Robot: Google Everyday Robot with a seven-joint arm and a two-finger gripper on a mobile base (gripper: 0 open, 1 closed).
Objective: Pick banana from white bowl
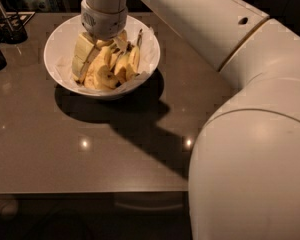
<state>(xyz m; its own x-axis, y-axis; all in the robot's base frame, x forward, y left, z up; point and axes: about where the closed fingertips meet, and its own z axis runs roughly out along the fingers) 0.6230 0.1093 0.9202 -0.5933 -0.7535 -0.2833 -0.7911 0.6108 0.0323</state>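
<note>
The robot's hand (101, 43) was down inside the white bowl (57, 59), pushed in among the bananas (115, 68). The round white wrist (104, 14) just above the hand hid most of it, so I could not tell if the hand was apart, together, or clamped on a banana. The bananas lay in a heap right under and around the hand. They were yellow with some dark spots, and one dark stem (139, 36) stuck up just beside the hand. The bowl sat on the table (90, 154), which was flat and brown, and the bowl's rim went all the way round the hand. The big white arm (240, 84) ran off from the hand toward the camera and filled much of that side. Nearer the camera than the hand, a dark shadow (135, 119) of the bowl and the arm lay on the table. Well away from the hand, on the side opposite the arm, stood a dark holder (10, 29) with thin sticks in it. Two small bright spots of light (84, 144) shone on the table, well apart from the hand.
</note>
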